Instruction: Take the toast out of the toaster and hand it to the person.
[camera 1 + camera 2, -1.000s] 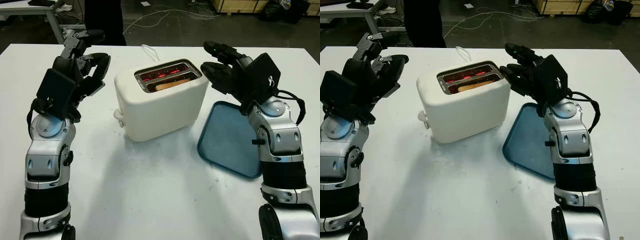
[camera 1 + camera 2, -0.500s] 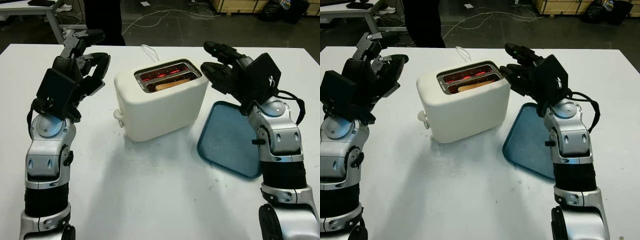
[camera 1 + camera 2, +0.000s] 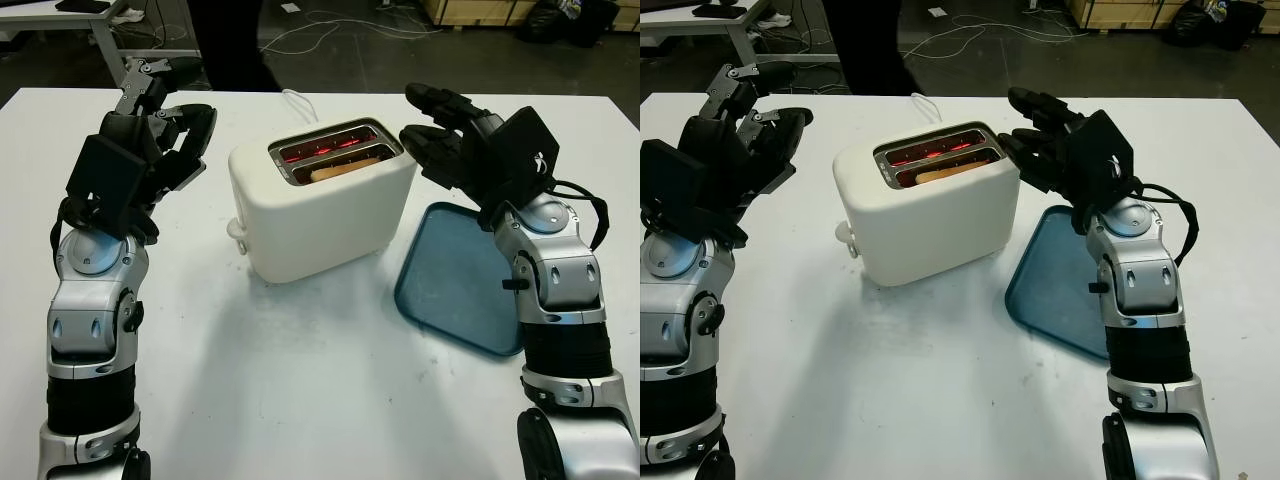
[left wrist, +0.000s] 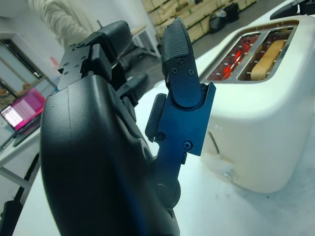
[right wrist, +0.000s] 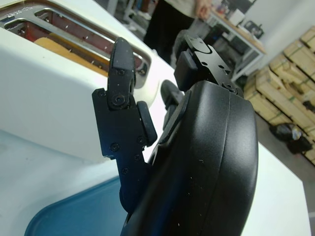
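A cream two-slot toaster [image 3: 320,205] stands mid-table, its far slot glowing red. A slice of toast [image 3: 338,169] sits low in the near slot, and shows too as toast [image 4: 268,52] in the left wrist view. My right hand [image 3: 432,135] is open, raised just right of the toaster's top corner, holding nothing. My left hand [image 3: 175,135] is open, lifted to the left of the toaster and apart from it. A person in dark trousers and a light top stands beyond the table's far edge.
A blue tray [image 3: 455,275] lies flat on the white table [image 3: 300,380] right of the toaster, under my right forearm. The toaster's white cord [image 3: 298,103] runs off the far edge. Cables and a desk are on the floor beyond.
My left hand has stayed in place. The person behind the table has shifted to the right. The toaster, toast and right hand stay where they were.
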